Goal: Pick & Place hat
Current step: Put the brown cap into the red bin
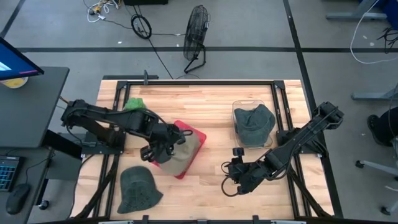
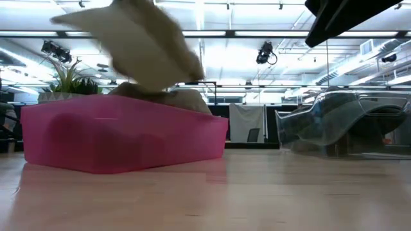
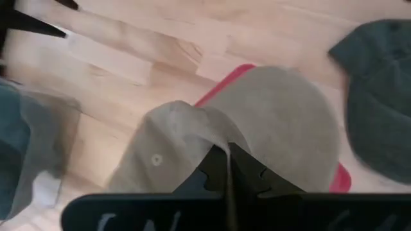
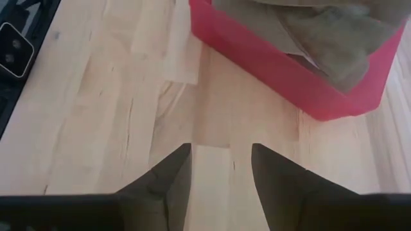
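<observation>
As I logged it, the left gripper [image 3: 228,168] was pinched on the soft khaki fabric hat [image 3: 270,122], held directly over the shallow pink plastic bin [image 1: 196,134]; right gripper [image 4: 220,168], fingers parted, waited nearby, holding nothing

floor: grey, taped lines | floor fan [image 1: 196,34] | cables [image 1: 140,25] | desk [image 1: 28,106] | ceiling strip lights [image 2: 257,32]
</observation>
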Motion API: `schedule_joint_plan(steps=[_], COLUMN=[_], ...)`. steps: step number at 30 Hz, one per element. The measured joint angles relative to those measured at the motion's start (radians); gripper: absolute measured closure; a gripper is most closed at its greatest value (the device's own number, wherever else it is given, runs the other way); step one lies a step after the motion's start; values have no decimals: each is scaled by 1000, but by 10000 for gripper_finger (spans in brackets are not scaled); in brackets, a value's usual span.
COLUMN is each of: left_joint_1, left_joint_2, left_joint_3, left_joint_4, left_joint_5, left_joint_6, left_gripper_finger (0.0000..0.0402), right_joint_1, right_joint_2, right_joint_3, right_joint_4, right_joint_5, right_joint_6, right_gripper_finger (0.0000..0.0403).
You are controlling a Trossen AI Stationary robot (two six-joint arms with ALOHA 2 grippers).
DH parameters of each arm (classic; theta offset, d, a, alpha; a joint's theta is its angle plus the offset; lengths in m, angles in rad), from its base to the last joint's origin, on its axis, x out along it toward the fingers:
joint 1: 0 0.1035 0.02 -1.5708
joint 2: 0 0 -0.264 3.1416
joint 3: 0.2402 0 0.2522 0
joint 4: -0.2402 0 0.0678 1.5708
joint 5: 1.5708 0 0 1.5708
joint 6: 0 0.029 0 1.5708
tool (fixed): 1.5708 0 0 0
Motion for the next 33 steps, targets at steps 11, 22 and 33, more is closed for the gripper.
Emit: schedule_joint_plan(steps=[11, 22, 33], left_joint_1=[1, 1, -2], left_joint_2=[1, 1, 1], left_joint_3=[-333, -429, -394], left_joint_4=[306, 420, 435], left_joint_5=[1, -31, -105], left_joint_6=[10, -650, -843], left_gripper_finger=[399, 367, 296], right_joint_1=[0, -3, -49], right_joint_2=[0, 0, 0], right_joint_3=[0, 0, -1], right_joint_4=[23, 52, 236], right_joint_5=[0, 72, 95], right_joint_6=[3, -18, -223], right_gripper_finger=[236, 236, 236])
